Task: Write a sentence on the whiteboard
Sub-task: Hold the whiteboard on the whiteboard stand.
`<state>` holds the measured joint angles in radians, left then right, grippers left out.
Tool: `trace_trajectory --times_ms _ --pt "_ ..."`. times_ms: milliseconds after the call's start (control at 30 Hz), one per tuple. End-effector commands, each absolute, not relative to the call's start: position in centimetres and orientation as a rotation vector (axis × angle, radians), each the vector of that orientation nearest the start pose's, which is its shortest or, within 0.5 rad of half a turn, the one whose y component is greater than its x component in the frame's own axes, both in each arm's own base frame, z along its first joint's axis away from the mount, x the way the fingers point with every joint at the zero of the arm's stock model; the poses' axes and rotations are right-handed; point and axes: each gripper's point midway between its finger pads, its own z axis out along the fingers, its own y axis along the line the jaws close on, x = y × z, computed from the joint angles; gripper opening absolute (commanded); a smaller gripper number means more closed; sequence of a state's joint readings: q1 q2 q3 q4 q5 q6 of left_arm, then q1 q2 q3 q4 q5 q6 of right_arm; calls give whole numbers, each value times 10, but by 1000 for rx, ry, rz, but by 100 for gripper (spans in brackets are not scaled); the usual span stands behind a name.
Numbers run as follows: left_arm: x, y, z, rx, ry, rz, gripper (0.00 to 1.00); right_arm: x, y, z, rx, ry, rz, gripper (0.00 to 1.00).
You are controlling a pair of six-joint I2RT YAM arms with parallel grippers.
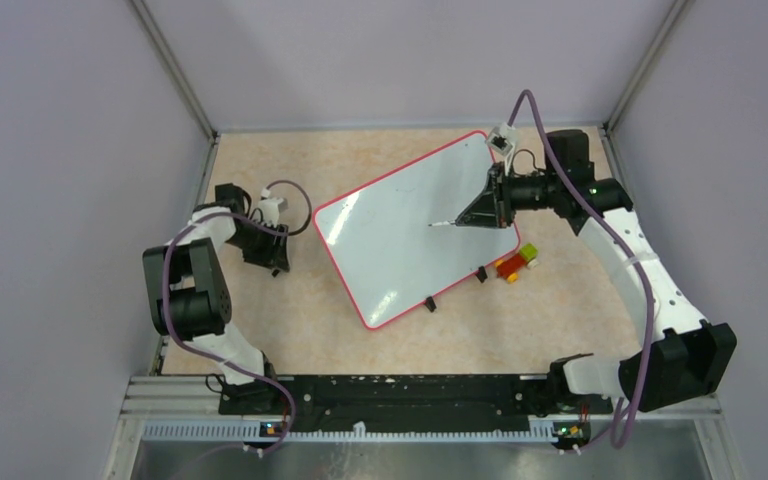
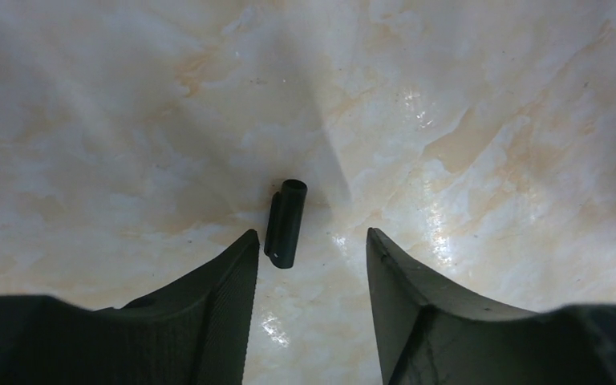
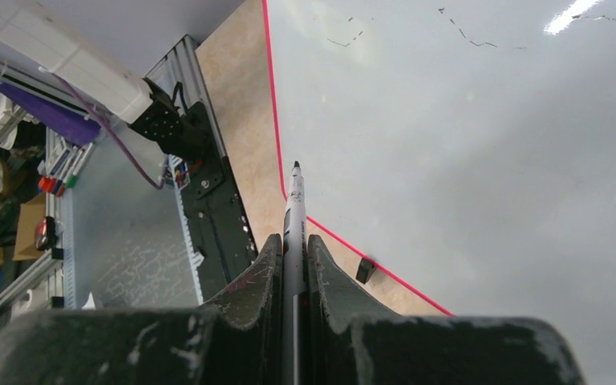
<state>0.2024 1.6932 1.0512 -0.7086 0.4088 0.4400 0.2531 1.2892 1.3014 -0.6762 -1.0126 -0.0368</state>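
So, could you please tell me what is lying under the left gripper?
A small black cap lies on the marbled table below the open left gripper. The fingers hide the table under them.

**Red, White and Marbled Cream**

The whiteboard [image 1: 400, 250] is gleaming white inside a thin red frame, with black feet. Around it the worktop [image 1: 300, 330] is showing cream marbling veined orange. Beside the whiteboard's footed edge, blocks [image 1: 516, 262] are glowing red, yellow and green. The left claw [image 2: 311, 233] and right claw [image 3: 293, 237] are showing black, the marker [image 3: 294, 200] white, black-tipped.
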Motion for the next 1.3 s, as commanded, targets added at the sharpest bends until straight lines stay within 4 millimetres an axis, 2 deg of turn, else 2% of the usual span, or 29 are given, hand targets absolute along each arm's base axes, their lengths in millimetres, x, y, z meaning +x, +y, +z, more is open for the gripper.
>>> trace_trajectory --times_ms 0,167,267,433,600,700,967,1067,1267 --pt "330 4 89 406 2592 -442 59 250 222 299 -923 1893 1167 0" --pt "360 9 160 340 2400 -403 64 248 224 300 -948 1881 1156 0" --pt "373 3 208 340 2259 -441 66 246 225 299 -962 1879 1149 0" --pt "371 -38 277 425 2012 -683 66 237 231 293 -1014 1874 1164 0" --pt "350 -80 325 536 1824 -982 67 232 234 291 -1045 1868 1186 0" --pt "340 -105 331 595 1797 -1107 67 230 236 291 -1052 1862 1199 0" --pt "325 -173 312 760 1829 -1229 68 224 235 290 -1082 1857 1211 0" --pt "327 -184 307 778 1849 -1240 68 224 234 290 -1087 1858 1200 0" --pt "337 -195 295 802 1883 -1229 67 221 233 290 -1089 1859 1203 0"
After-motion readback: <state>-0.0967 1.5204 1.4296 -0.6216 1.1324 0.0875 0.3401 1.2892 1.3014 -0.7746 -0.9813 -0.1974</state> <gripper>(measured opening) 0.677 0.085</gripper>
